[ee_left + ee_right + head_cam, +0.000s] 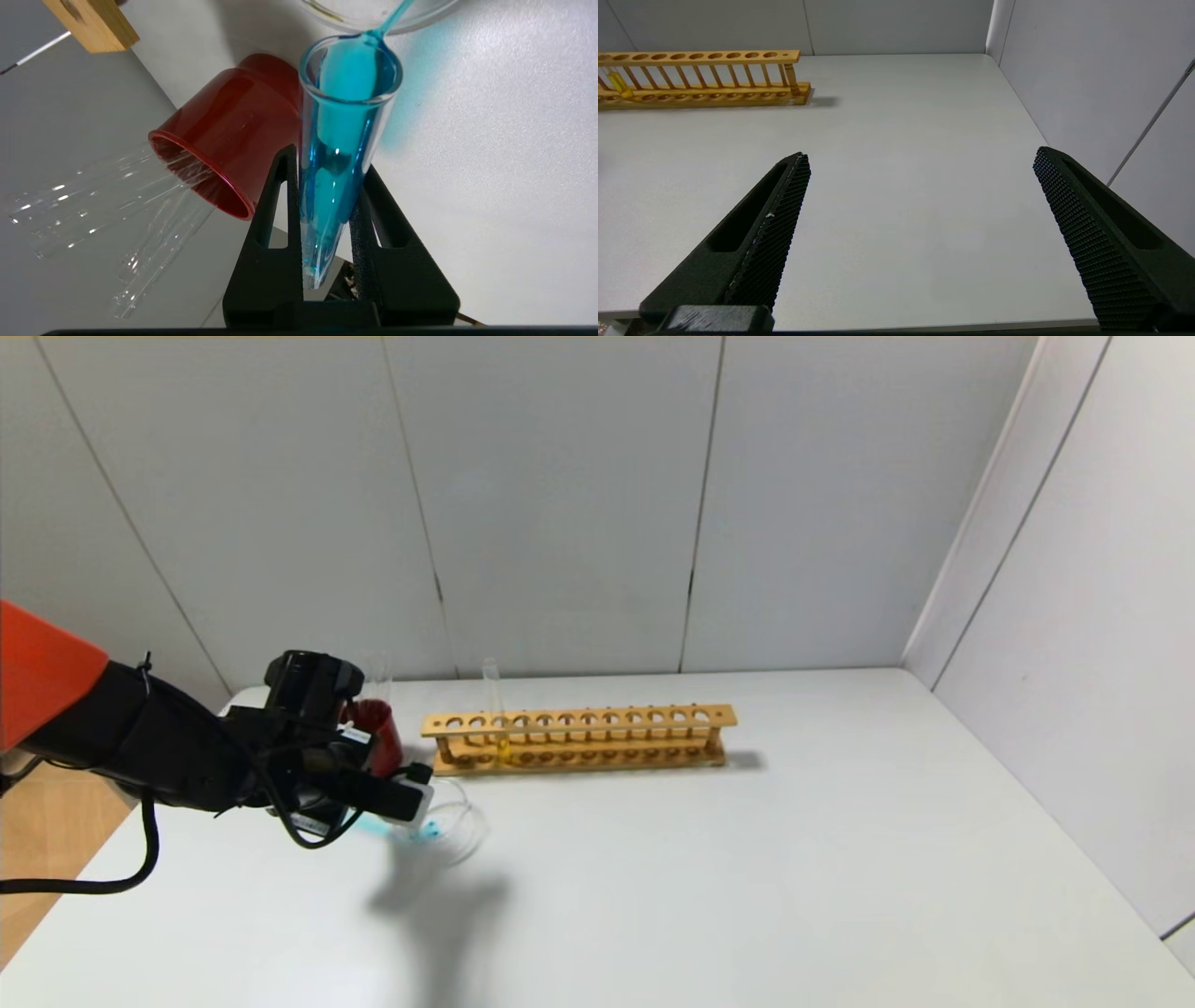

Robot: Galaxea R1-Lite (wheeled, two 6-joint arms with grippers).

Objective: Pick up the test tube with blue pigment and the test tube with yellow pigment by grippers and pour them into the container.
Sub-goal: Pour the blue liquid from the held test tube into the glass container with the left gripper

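- The counter carried the rack, where the yellow tube waited upright.
- Right tool hung released, idle.
- Left tool clenched the blue tube, tipped so pigment streamed into the container.

Clear glossy glass blue tube between matt black textured pincer fingers; shiny red plastic cup; pale wooden rack; smooth matt white bench.

L gripper tips blue tube over glass dish, pouring.
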